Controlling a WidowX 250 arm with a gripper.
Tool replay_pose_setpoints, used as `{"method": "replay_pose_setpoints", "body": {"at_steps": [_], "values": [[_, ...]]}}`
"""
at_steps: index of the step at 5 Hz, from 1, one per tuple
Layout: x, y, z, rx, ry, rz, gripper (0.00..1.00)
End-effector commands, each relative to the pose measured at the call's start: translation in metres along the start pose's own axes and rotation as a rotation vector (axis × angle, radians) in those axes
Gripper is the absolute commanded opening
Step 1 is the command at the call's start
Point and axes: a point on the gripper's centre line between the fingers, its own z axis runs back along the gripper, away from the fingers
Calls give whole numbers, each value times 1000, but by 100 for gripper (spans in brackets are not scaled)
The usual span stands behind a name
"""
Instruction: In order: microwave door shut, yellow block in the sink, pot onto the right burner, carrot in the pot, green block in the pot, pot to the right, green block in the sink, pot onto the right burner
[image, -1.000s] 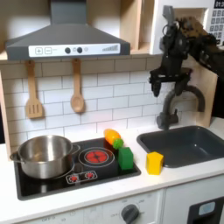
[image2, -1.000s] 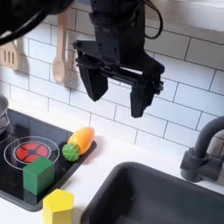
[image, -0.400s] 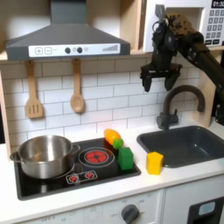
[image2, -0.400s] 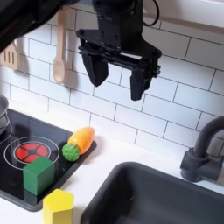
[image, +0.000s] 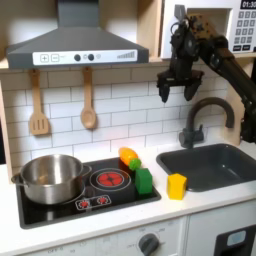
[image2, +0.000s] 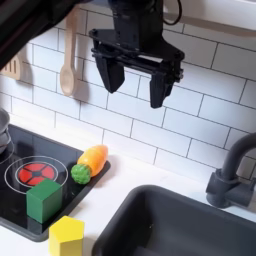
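Both exterior views show the claw (image2: 137, 85) up in front of the white tiled wall (image: 120, 115), released, its two dark fingers (image2: 159, 88) spread apart and pointing down with nothing between them. In the first exterior view the claw (image: 177, 90) hangs above the faucet (image: 203, 115), with the arm (image: 222, 65) reaching in from the first exterior view's right, near the microwave (image: 243, 25) in the upper corner.

Below the claw, the sink (image: 215, 166) sits in the white desk (image: 120, 215). The yellow block (image: 177, 186) stands on the desk just beside the sink's near left corner in the first exterior view; in the second exterior view the yellow block (image2: 66, 235) lies at the bottom edge. The green block (image: 144, 181) stands on the stove's (image: 100, 200) right edge, close to the red burner (image: 110, 179). The carrot (image: 129, 157) lies behind it; in the second exterior view the carrot (image2: 88, 161) rests on the stove's back right edge with its green top toward the stove. The pot (image: 50, 176) sits on the stove's left side in the first exterior view. A wooden spatula (image: 38, 105) and spoon (image: 88, 100) hang on the wall under the hood (image: 75, 45).
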Motion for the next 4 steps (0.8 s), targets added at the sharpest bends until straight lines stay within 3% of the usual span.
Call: {"method": "replay_pose_setpoints", "body": {"at_steps": [1,4], "values": [[6,0,-4,-2,3,4,100],[15,0,-3,-2,-11,8,100]]}}
